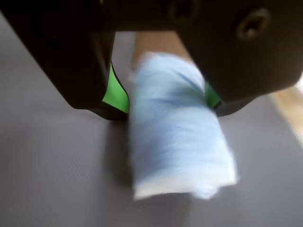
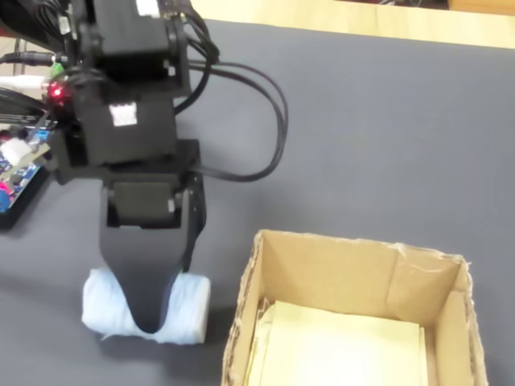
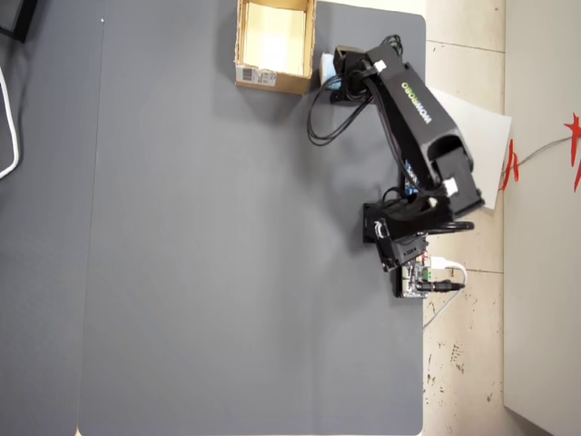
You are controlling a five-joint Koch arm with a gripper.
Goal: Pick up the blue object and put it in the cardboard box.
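The blue object (image 1: 177,142) is a pale blue soft roll lying on the grey mat, just left of the cardboard box (image 2: 322,251) in the fixed view. My gripper (image 1: 169,112) straddles it from above. The left green pad doesn't press its side yet, so the jaws aren't yet shut on it. In the fixed view the black gripper (image 2: 149,318) covers the middle of the blue object (image 2: 190,304), whose ends stick out either side. The box is tan and open-topped with a pale inside. From overhead the box (image 3: 289,84) sits at the mat's top edge, and the gripper (image 3: 329,74) is right beside it.
A circuit board with wires (image 2: 16,161) sits at the fixed view's left edge. Black cables (image 2: 269,121) loop from the arm over the mat. Pale wood table (image 2: 362,16) shows beyond the mat's far edge. White paper (image 3: 481,136) lies under the arm in the overhead view.
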